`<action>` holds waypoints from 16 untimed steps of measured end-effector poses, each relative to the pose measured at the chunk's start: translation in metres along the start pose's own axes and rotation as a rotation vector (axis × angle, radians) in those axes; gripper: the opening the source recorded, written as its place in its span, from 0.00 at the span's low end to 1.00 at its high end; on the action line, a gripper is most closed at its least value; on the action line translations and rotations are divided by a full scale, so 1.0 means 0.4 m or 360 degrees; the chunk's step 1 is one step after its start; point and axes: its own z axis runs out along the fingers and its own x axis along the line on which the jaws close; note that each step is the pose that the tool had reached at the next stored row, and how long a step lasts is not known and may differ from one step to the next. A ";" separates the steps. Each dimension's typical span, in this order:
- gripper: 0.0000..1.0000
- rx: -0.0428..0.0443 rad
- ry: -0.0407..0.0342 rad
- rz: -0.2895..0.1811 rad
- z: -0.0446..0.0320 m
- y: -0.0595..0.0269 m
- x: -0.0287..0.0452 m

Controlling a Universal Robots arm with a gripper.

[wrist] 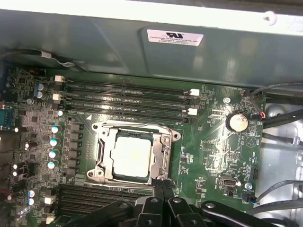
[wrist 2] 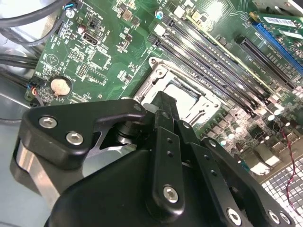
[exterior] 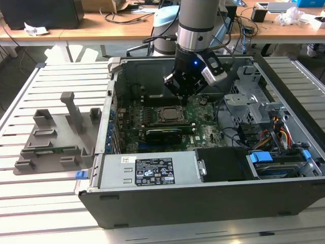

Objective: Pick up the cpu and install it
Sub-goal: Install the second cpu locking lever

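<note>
The black gripper (wrist 2: pixel 163 101) fills the lower half of the second wrist view, its fingers drawn together, tips just over the socket frame (wrist 2: pixel 161 75). The cpu (wrist 2: pixel 182 94) lies seated in that frame. A green motherboard (wrist 2: pixel 109 42) spreads behind, with a coin cell (wrist 2: pixel 60 85) at left and memory slots (wrist 2: pixel 213 71) running toward the right.

The arm (exterior: pixel 194 23) came down near-vertically, its wrist angled slightly. The gripper (exterior: pixel 184 95) pointed downward, its black linkages visible in both wrist views, and the 2 fingers (wrist: pixel 161 187) stood pressed together (nothing visibly held between them).
</note>
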 end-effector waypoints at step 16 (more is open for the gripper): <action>0.11 0.0001 0.0000 0.0000 -0.090 0.000 0.002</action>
